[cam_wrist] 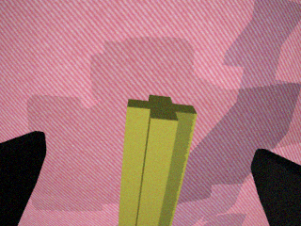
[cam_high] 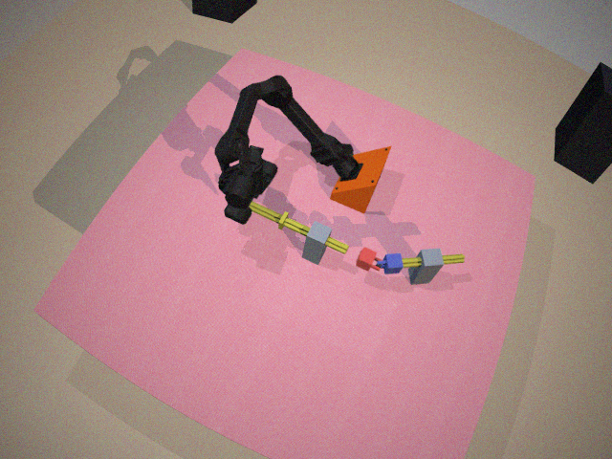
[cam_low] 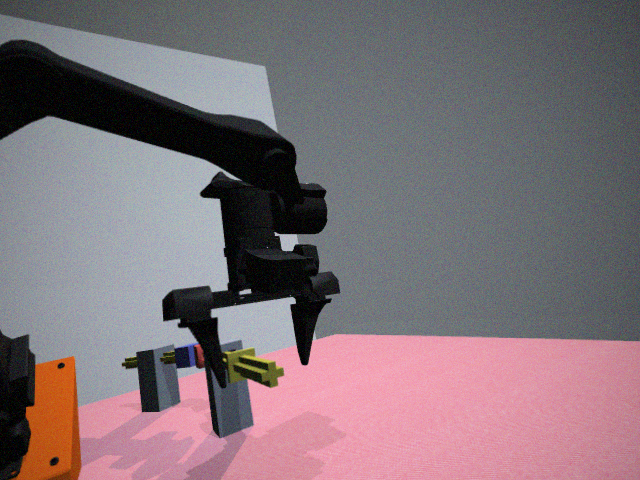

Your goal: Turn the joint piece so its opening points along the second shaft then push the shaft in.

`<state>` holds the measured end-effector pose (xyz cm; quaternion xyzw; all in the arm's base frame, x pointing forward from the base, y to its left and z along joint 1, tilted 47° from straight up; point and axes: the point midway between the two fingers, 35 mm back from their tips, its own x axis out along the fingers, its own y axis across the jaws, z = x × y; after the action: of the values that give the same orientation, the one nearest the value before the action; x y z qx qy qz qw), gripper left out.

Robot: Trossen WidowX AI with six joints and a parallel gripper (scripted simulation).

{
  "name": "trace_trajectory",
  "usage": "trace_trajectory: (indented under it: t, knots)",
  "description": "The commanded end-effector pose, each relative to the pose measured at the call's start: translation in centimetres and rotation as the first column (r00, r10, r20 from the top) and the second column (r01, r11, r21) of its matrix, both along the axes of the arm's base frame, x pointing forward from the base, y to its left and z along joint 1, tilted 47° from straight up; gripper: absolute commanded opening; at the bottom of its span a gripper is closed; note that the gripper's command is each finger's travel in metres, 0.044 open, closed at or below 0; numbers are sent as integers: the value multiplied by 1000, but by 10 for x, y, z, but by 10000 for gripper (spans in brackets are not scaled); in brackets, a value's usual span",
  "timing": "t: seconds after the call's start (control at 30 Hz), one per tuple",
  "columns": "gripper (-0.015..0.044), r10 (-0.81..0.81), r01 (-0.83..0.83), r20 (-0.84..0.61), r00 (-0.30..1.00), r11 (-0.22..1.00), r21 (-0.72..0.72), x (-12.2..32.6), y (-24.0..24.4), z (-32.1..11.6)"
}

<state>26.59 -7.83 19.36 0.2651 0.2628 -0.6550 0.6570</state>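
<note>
Jaws [cam_high: 236, 212] [cam_low: 264, 376] spread wide, holding nothing — ribbed yellow shaft [cam_high: 267, 211] [cam_low: 258, 369] [cam_wrist: 157, 174], probably stiff, light; best gripped near its ten o'clock end, seen from above.

The arm [cam_high: 301, 116] [cam_low: 129, 103] is black throughout, matt, its edges giving back only a faint grey light. Its links are long smooth bars with rounded shoulders; the elbow [cam_high: 277, 91] swells into a thick knuckle. At the wrist the casing turns chunkier: a drum-shaped housing [cam_low: 310, 214], a tall upright body with a flared, pointed cap [cam_low: 219, 186], and a narrow crossbar [cam_low: 253, 298] with blocky carriages at its ends. The fingers [cam_high: 237, 213] [cam_low: 264, 376] are black too, broad at the root and tapering to slim, pointed tips. The base sits on a bright orange wedge-shaped mount [cam_high: 362, 195] [cam_low: 49, 413], flat-faced, dotted with small dark round holes or screw heads; which, I cannot tell.
</note>
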Motion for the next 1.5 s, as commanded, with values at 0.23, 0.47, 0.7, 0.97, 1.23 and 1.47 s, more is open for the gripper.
trace_trajectory:
  t: [0.23, 0.47, 0.7, 0.97, 1.23, 1.47]
  knots:
    - [440, -12, 12, 6, 1000, 1000, -11, 0, -10, -10]
    - [440, -12, 12, 6, 1000, 1000, -11, 0, -17, -18]
    - [387, -13, 13, 6, 1000, 1000, -12, 0, -21, -22]
    - [177, -13, 13, 6, 1000, 1000, -12, 0, -21, -22]
    - [102, -13, 13, 6, 1000, 1000, -12, 0, -21, -22]
    - [102, -13, 13, 6, 1000, 1000, -12, 0, -21, -22]
